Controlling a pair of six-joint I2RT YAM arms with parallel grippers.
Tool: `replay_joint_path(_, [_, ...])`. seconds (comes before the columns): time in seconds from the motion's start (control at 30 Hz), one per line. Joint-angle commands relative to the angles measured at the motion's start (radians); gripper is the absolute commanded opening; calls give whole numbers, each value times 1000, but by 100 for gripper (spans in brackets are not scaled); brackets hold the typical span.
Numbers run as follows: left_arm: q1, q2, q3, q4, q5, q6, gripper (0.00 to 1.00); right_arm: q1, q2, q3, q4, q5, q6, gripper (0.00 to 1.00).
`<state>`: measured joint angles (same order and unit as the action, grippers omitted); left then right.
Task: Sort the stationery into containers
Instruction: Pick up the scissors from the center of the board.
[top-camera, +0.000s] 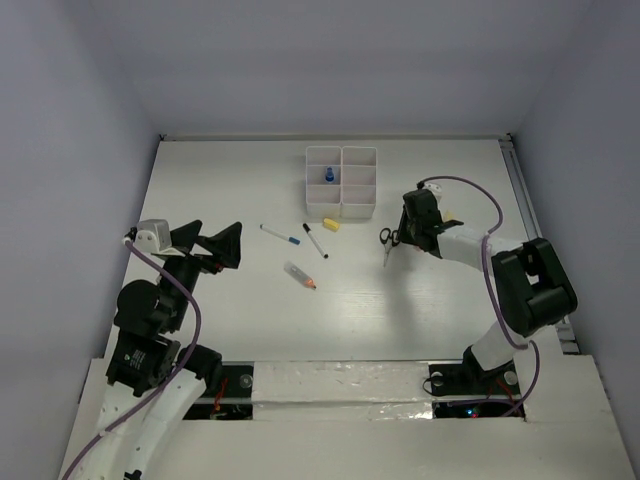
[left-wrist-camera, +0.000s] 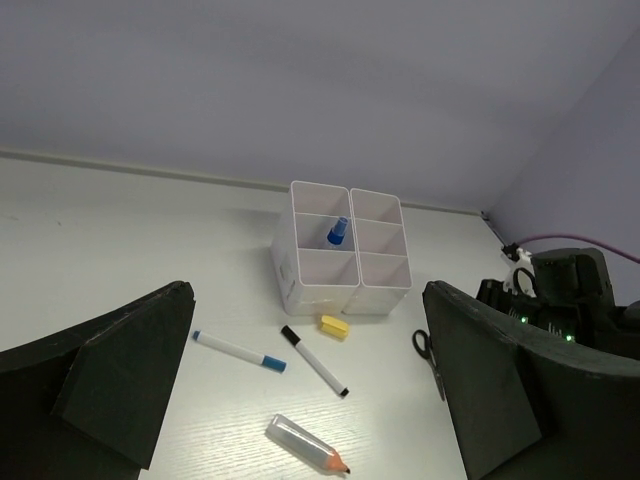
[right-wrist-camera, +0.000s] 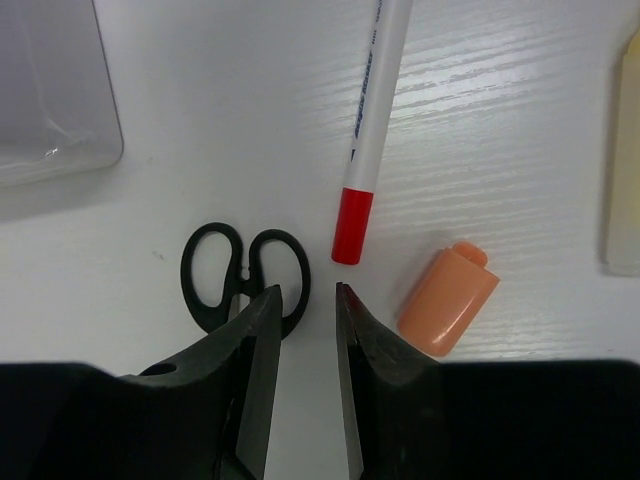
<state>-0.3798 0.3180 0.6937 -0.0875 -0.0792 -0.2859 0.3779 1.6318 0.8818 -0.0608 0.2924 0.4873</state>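
The white organiser tray stands at the back centre, with a blue-capped item in one compartment. In front of it lie a yellow eraser, a blue-capped pen, a black-capped pen and a clear pencil-shaped piece. My right gripper hangs just over the black scissors, narrowly open, with part of a handle loop showing between its fingers. A red-capped pen and an orange eraser lie beside it. My left gripper is wide open and holds nothing.
A cream-coloured object shows at the right edge of the right wrist view. A corner of the tray is at that view's upper left. White walls enclose the table on three sides.
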Motion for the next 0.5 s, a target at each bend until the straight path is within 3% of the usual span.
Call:
replay_joint_path(0.0, [2, 12, 0, 42, 13, 8, 99, -2, 16, 29, 36, -35, -9, 34])
replay_joint_path(0.47, [2, 23, 0, 45, 16, 10, 99, -2, 114, 72, 29, -3, -21, 28])
